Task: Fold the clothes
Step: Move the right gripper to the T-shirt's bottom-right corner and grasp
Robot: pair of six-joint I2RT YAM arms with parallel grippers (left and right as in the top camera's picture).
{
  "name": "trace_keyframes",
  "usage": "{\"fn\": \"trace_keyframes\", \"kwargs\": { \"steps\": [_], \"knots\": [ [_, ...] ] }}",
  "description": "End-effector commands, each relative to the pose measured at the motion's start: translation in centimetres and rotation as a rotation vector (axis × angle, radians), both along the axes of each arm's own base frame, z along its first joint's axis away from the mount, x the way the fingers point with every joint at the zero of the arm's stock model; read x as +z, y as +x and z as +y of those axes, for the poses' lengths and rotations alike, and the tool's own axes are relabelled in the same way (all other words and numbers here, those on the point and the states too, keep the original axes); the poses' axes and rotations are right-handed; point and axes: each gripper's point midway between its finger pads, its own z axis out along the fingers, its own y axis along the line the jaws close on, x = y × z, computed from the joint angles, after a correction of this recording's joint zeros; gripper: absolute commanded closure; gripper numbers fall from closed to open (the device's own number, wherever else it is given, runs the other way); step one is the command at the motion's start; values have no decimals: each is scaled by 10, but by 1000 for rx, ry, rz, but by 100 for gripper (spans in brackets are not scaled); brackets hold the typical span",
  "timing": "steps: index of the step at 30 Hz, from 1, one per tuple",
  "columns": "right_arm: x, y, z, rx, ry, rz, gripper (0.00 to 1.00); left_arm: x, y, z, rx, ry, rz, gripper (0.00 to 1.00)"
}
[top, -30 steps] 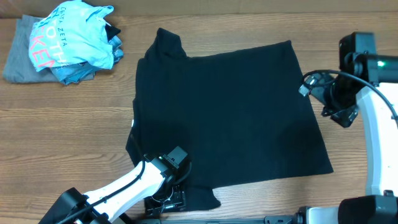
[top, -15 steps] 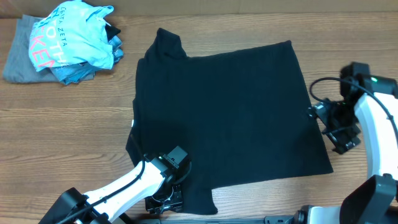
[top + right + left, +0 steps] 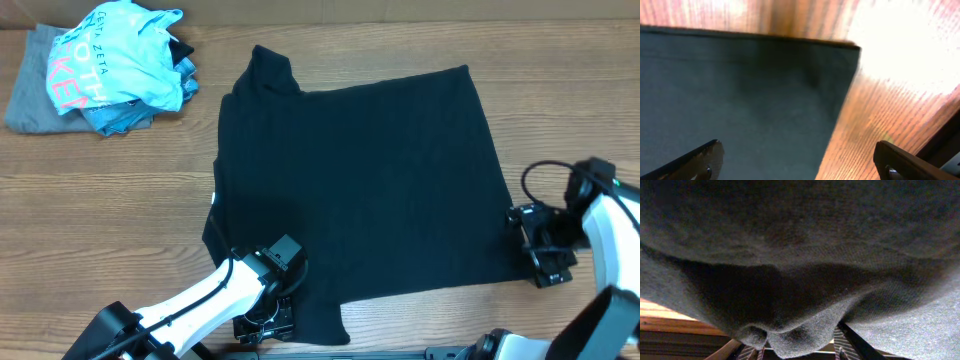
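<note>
**Black shirt spread on a wooden table**

From above: the black shirt lies flat on the brown wooden table. A blue shirt and a grey cloth are heaped at the far left. The left gripper is at the shirt's near sleeve. The right gripper is at its near right corner.

Left wrist: the fingers are part open around a fold of the shirt.

Right wrist: the jaws are wide apart and hold nothing, just over the shirt's edge.

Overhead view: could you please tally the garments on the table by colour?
Black: 1, the black T-shirt, spread out.
Light blue: 1, the light blue shirt with pink lettering, crumpled.
Grey: 1, the grey garment, partly under it.
Total: 3 that can be told apart; the pile may hide more.
</note>
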Motion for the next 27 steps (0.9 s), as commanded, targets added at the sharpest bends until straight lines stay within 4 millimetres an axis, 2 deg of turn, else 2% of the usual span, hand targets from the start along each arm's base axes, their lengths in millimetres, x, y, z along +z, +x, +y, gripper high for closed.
{"fn": "trace_keyframes", "kwargs": {
  "steps": [1,8,12,22,23,24,26,27],
  "knots": [
    [1,-7,-2,-29,2,-34,0,-5,-1,12,-28,51,-19,52],
    [-18,-30,5,-147,21,43,0,-6,0,11,-29,47,-24,52],
    [-33,-32,6,-147,16,26,0,-6,0,11,-35,45,-22,52],
    [-52,-31,6,-146,-1,-11,0,-6,0,11,-36,46,-21,52],
    [-53,-31,6,-146,-3,-13,0,-6,0,11,-41,44,-21,53],
    [-53,-31,6,-147,-3,-15,1,-6,0,11,-50,41,-22,58],
    [-53,-31,6,-146,-3,-15,17,-6,0,11,-75,32,-23,73],
    [-53,-31,6,-147,-3,-15,25,-5,-1,12,-78,32,-22,76]
  ]
}}
